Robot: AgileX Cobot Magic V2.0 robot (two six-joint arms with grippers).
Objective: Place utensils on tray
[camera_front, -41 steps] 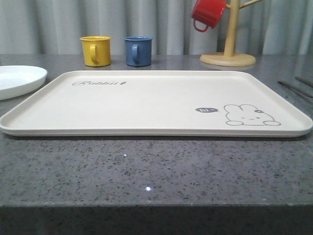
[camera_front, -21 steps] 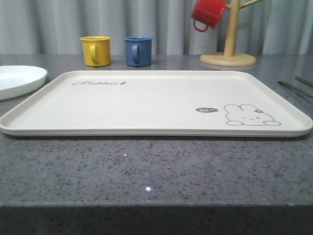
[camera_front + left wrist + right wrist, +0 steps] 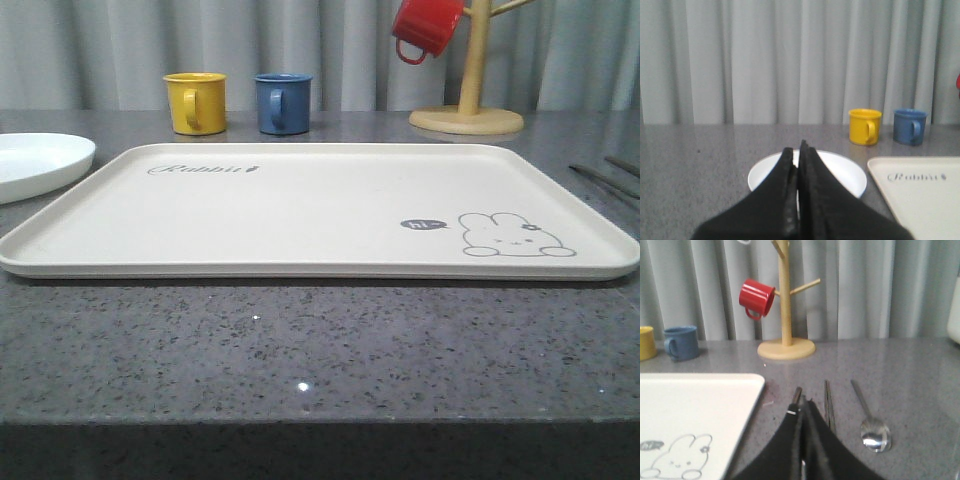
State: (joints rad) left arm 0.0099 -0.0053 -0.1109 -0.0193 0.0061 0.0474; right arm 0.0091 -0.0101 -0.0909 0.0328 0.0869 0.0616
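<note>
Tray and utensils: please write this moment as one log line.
tray: bare | spoon, chopsticks: on counter beside it | left gripper, right gripper: shut

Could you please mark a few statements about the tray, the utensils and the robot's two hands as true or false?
1. The tray has no utensils on it. True.
2. The spoon lies on the white plate. False: it lies on the counter, right of the chopsticks.
3. The left hand is shut. True.
4. The red mug stands beside the blue mug. False: it hangs on the wooden mug tree.
5. The right hand holds the spoon. False: it is shut, empty.
</note>
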